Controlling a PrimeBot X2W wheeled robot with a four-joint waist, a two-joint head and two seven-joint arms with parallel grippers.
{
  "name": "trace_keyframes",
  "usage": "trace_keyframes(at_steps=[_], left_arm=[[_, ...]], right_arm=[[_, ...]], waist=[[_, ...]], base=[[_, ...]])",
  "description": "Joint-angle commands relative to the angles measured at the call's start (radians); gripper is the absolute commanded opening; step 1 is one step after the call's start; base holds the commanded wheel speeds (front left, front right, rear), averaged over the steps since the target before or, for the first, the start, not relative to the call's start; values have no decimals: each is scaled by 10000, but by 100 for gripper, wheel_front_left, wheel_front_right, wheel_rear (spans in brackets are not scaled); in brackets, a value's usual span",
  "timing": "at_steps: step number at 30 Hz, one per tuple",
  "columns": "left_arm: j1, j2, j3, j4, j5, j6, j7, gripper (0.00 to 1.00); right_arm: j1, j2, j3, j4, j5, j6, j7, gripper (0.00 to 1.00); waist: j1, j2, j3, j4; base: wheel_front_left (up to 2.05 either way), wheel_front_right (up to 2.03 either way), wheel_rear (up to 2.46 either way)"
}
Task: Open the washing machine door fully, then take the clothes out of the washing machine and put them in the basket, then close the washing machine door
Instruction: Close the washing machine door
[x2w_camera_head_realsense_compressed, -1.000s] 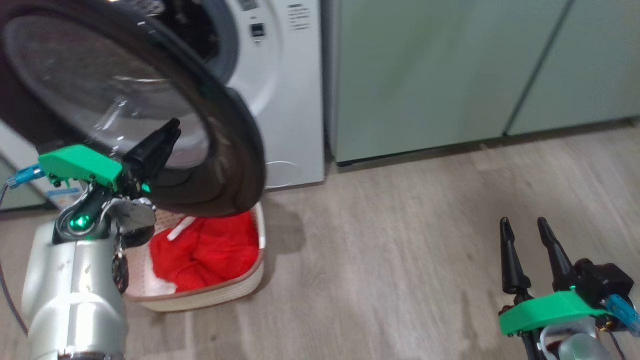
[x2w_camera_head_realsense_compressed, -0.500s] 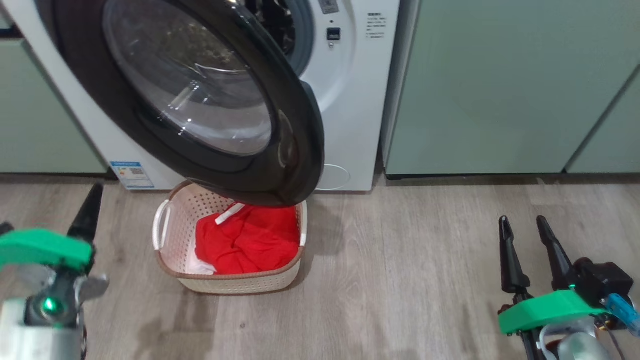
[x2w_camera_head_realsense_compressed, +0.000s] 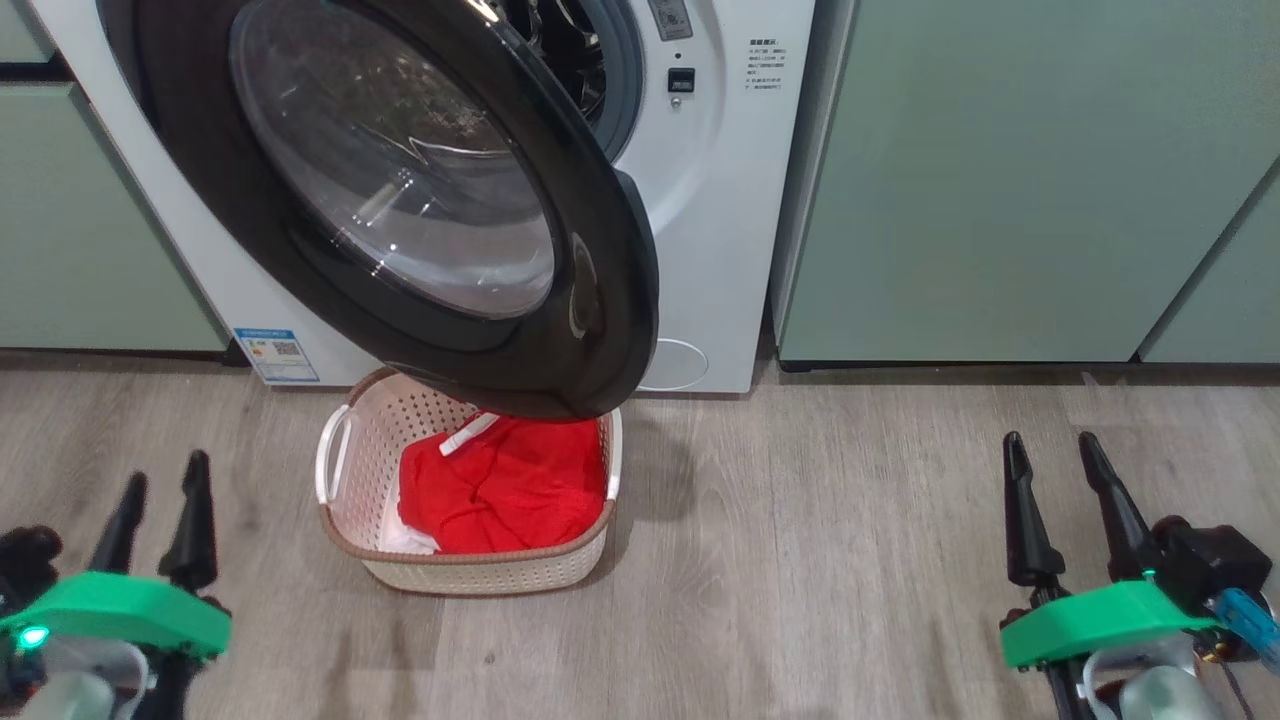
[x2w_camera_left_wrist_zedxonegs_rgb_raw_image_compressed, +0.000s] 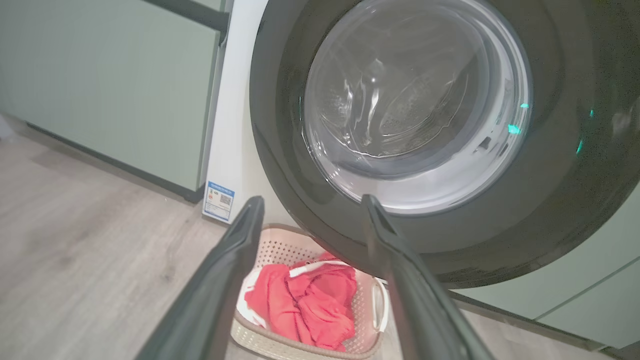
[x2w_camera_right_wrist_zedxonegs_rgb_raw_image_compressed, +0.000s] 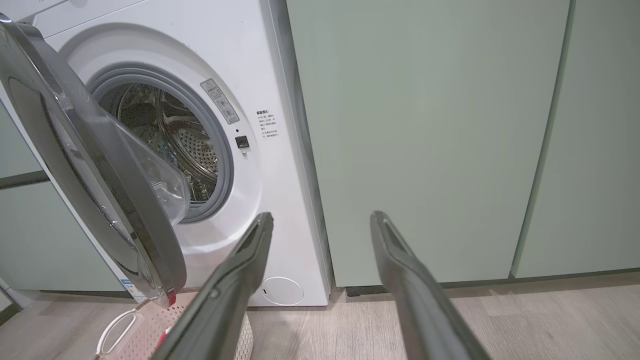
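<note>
Door (x2w_camera_head_realsense_compressed: 400, 200): ajar, swung out above basket (x2w_camera_head_realsense_compressed: 470, 572).
Clothes (x2w_camera_head_realsense_compressed: 500, 490): red, inside basket, on floor before washer (x2w_camera_head_realsense_compressed: 720, 220).
Left claw (x2w_camera_head_realsense_compressed: 166, 470): fingers apart, empty, lower left.
Right claw (x2w_camera_head_realsense_compressed: 1048, 440): fingers apart, empty, lower right.

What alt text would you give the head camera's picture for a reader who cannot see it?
The washing machine door, black-rimmed glass, stands open over a cream basket holding red clothes, with pale green cabinets either side. The left gripper and right gripper rest open at the lower corners, touching nothing.
</note>
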Motion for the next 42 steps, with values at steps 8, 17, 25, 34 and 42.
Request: trace_keyframes(at_steps=[8, 17, 25, 34, 42], left_arm=[[425, -403, 1752, -992, 2648, -61, -106, 100], [856, -878, 2099, -1147, 3658, -61, -107, 100], [885, -875, 2162, -1095, 3867, -61, -108, 100], [834, -926, 2125, -1233, 4185, -61, -108, 100], [850, -1177, 2301, -1134, 4372, -61, -108, 100]], right_arm=[[-81, -23, 120, -371, -68, -7, -63, 100], [70, 59, 72, -315, -55, -7, -63, 100], [138, 83, 72, -252, -11, -7, -63, 100], [-48, 69, -162, -311, 217, -7, -63, 0], [-927, 84, -884, -907, 665, -7, -63, 0]], waist=[[0, 0, -72, -69], [0, 0, -146, -85], [0, 0, -211, -86], [0, 0, -138, 11], [0, 0, 2, 384]], base=[[0, 0, 0], [0, 0, 0], [0, 0, 0], [0, 0, 0], [0, 0, 0]])
